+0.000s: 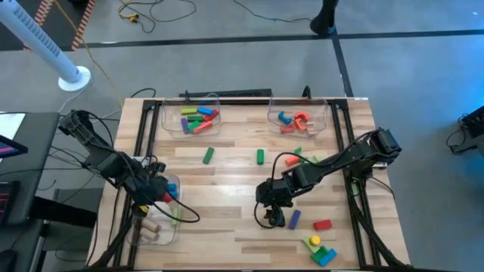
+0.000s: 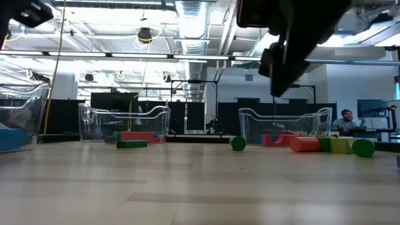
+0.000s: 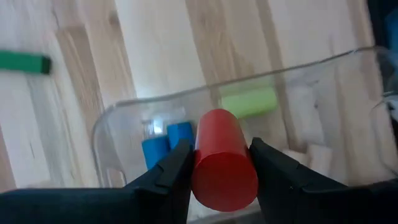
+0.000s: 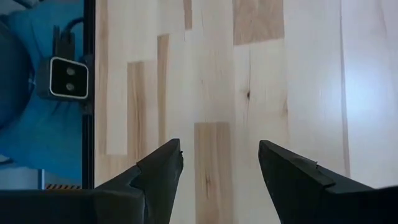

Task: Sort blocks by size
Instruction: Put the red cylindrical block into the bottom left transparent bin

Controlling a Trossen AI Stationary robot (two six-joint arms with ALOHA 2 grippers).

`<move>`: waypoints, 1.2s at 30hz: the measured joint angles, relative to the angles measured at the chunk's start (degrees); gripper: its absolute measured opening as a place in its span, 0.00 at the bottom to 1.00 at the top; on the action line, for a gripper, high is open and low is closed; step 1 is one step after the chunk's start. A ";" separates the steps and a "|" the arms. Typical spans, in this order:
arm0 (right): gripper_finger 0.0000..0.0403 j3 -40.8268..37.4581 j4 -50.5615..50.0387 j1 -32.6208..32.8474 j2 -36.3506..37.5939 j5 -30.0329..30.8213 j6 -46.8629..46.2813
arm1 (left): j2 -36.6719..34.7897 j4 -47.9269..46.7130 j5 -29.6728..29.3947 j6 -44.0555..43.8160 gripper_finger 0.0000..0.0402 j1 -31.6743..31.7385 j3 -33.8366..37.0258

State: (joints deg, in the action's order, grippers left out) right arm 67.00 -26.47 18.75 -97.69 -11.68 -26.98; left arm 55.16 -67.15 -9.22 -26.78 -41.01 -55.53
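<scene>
A smooth red cylinder (image 3: 224, 163) sits clamped between the left gripper (image 1: 160, 193) fingers, over a clear bin (image 3: 118, 124) at the tabletop's (image 1: 227, 181) left edge. The left wrist view shows the bin's contents: two blue blocks (image 3: 166, 140), a pale green cylinder (image 3: 249, 101), and what seem to be plain wood pieces. The high view shows the right gripper (image 4: 217, 165) over bare wood toward the front right, jaws wide apart and empty, near a blue block (image 1: 294, 219).

A red cylinder (image 3: 224, 163) sits clamped over a bin; green bars (image 1: 208, 156) and other blocks lie scattered on wood.
</scene>
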 joint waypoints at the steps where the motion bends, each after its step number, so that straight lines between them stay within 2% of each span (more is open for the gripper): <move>1: 0.61 0.00 -0.39 0.08 0.00 0.00 -0.03 | 0.06 -0.03 -0.01 -0.75 0.33 -0.19 0.69; 11: 0.58 0.00 -7.18 1.13 0.00 -0.02 -2.09 | 0.34 1.44 1.69 -5.55 0.34 -0.33 7.76; 28: 0.57 0.00 -20.68 1.11 0.09 1.40 -2.99 | 0.33 6.30 3.04 -8.88 0.36 -0.33 14.18; 31: 0.57 0.00 -23.28 1.15 1.76 4.28 -3.01 | 0.33 6.38 2.43 -9.06 0.39 -0.29 14.19; 36: 0.57 0.00 -24.32 2.02 9.25 13.48 -3.25 | 0.30 6.50 0.93 -8.61 0.48 -0.29 14.19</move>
State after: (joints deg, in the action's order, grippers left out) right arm 67.00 -50.78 20.77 -88.44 1.80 -30.23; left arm 55.45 -60.65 -8.29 -35.39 -41.30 -41.34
